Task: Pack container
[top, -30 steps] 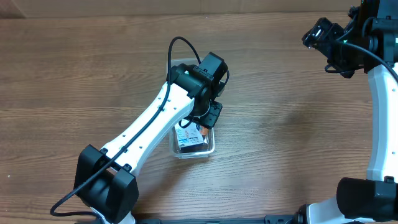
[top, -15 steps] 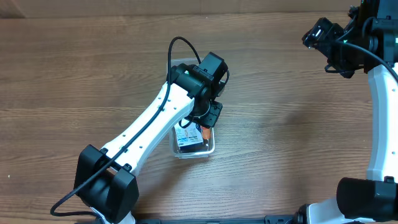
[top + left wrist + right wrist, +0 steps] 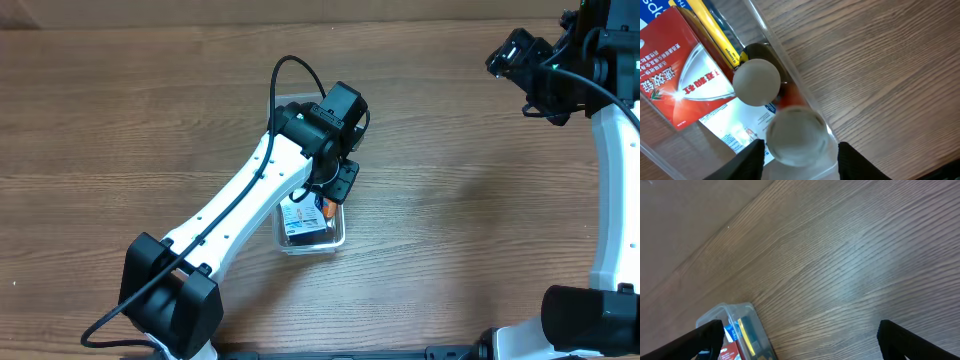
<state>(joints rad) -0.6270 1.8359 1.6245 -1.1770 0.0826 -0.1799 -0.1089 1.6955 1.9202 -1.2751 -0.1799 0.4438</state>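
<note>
Over the near end of the container [image 3: 338, 238], you see the left gripper [image 3: 800, 150] with its jaws opening around a clear bottle [image 3: 796, 137], one finger to each side, so that the bottle is being released just inside the container's long wall. The step in hand, by this evidence, is placement of the bottle. Inside the container beside the bottle lie a red packet [image 3: 680, 85], a yellow pen [image 3: 715, 30] and a pale round-topped item [image 3: 756, 82]. The free gap between that item and the wall is narrow. Your next move is to finish the release already under way; whether the bottle's base already rests on the floor cannot be told. Well away from the container, the right gripper [image 3: 801, 327] hangs above bare table [image 3: 850, 255], jaws spread wide, holding nothing.
</note>
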